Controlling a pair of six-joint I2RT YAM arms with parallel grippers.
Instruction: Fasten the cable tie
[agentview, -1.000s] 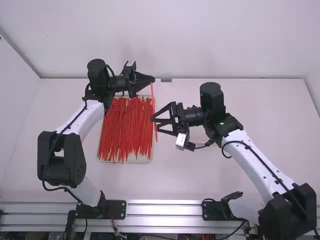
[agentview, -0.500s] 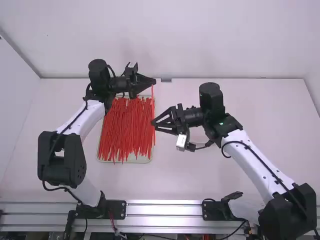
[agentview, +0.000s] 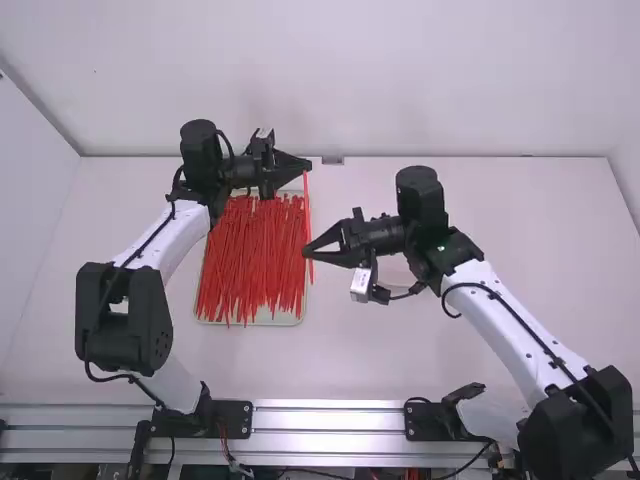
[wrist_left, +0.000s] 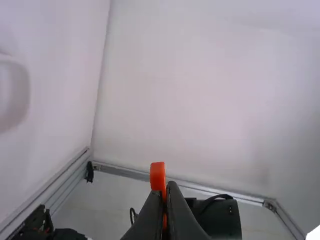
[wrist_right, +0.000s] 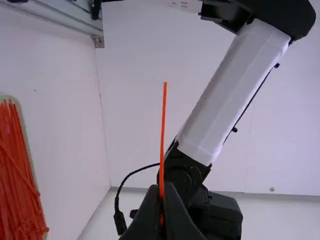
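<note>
**Operator:** Report the nearer unit.
**Technician:** The right gripper (agentview: 307, 250) is fully closed on the cable tie (wrist_right: 164, 130), partway along its length. It is raised off the white surface (agentview: 470, 190), just beside the right rim of the tray (agentview: 290, 322).
**Operator:** Describe the tie.
**Technician:** A single thin, straight, orange-red strip. It spans the two grippers in the air, alongside the pile of loose ties (agentview: 250, 255) of the same colour lying in the tray.
**Operator:** Far end?
**Technician:** The left gripper (agentview: 302, 166) is fully closed on the tie's far end, above the tray's far right corner. A short rounded orange tip protrudes past its fingers.
</note>
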